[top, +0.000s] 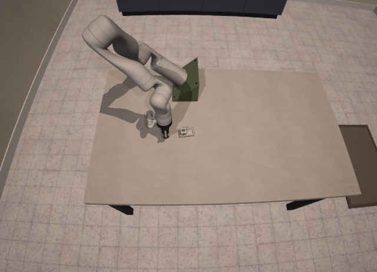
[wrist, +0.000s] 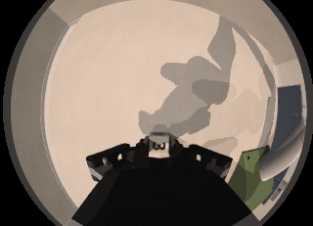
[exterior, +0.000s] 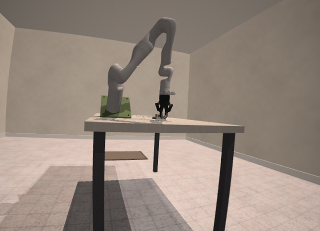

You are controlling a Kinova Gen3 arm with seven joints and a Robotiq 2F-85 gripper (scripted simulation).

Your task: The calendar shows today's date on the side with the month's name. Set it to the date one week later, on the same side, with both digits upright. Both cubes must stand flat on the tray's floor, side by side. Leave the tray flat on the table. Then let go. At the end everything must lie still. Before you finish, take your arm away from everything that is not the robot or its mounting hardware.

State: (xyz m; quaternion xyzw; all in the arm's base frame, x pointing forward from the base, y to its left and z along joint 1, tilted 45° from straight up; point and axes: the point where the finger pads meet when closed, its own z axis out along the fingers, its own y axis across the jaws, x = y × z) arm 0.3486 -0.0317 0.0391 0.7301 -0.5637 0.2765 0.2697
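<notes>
My gripper [top: 165, 136] [exterior: 163, 115] [wrist: 158, 141] points down, low at the table top, to the left of the tray in the top view. It is shut on a pale number cube [wrist: 158, 150], whose visible face carries a dark digit like a 3 lying on its side in the wrist view. The pale tray [top: 189, 131] lies flat on the table beside the gripper. Another number cube [top: 182, 130] stands in its left part, with a dark mark like an 8 on top; the right part holds no cube. The month's name cannot be read.
The green mounting plate [top: 192, 94] [exterior: 126, 107] [wrist: 249, 179] with the arm's base stands at the table's back edge. The table [top: 258, 135] reaches far to the right of the tray. The arm's shadow falls around the gripper.
</notes>
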